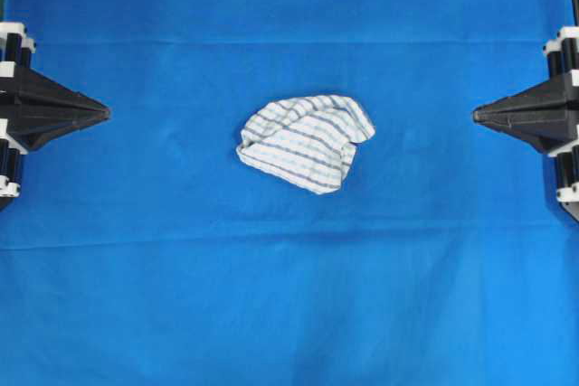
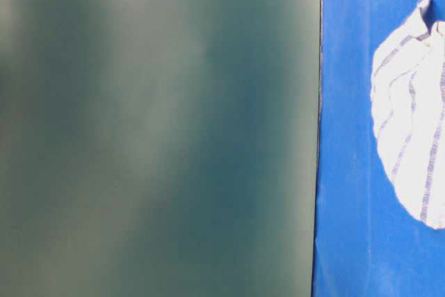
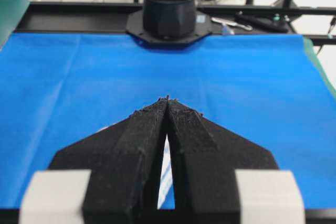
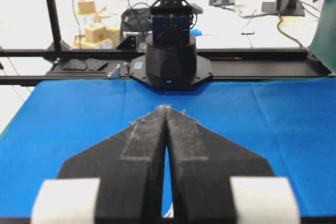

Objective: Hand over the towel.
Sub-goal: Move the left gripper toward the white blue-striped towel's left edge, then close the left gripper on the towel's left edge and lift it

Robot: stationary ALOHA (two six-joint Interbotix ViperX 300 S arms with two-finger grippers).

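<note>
Blue cloth (image 1: 289, 314) carries the towel (image 1: 303, 142), in plain view between both pressed-together tools (image 3: 168, 99) (image 4: 165, 107).

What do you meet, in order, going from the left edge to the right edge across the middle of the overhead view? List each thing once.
left gripper, shut → bare blue cloth → towel, crumpled at the centre → more blue cloth → right gripper, shut.

Bare blue cloth (image 1: 289, 296) all around the towel (image 1: 303, 142); nothing stands between it and either gripper's side.
</note>
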